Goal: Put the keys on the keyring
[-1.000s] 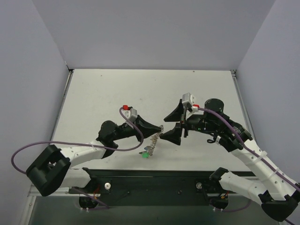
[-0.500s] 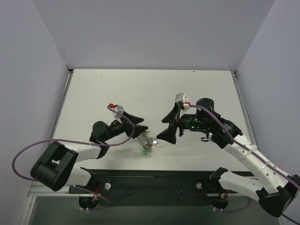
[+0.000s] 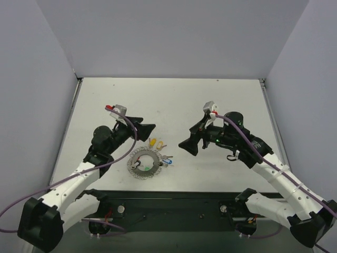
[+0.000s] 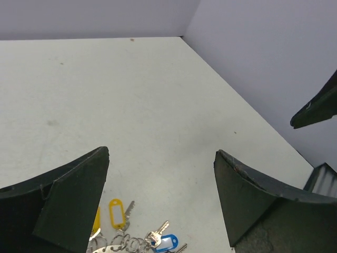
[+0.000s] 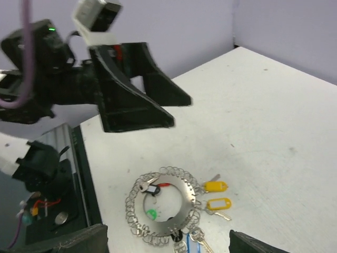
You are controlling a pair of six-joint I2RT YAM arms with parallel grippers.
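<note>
The keyring (image 3: 145, 163) lies flat on the white table: a silver ring fringed with small wire loops. In the right wrist view the keyring (image 5: 187, 197) carries keys with yellow tags (image 5: 215, 186), a blue tag (image 5: 192, 245), a black head (image 5: 153, 188) and a green tag (image 5: 151, 214). My left gripper (image 3: 147, 124) hovers open just behind and to the left of it, nothing between its fingers. The left wrist view shows the left gripper (image 4: 162, 153) above a yellow tag (image 4: 117, 213) and a blue tag (image 4: 166, 242). My right gripper (image 3: 188, 136) stands open to the right of the ring, empty.
Grey walls close the table (image 3: 168, 100) on three sides. The black base rail (image 3: 168, 203) runs along the near edge, just below the keyring. The left gripper (image 5: 180, 112) shows in the right wrist view, above the ring.
A second ago both grippers met at the hanging keyring above the table. Both have opened and drawn apart, and the ring now lies flat on the table.
</note>
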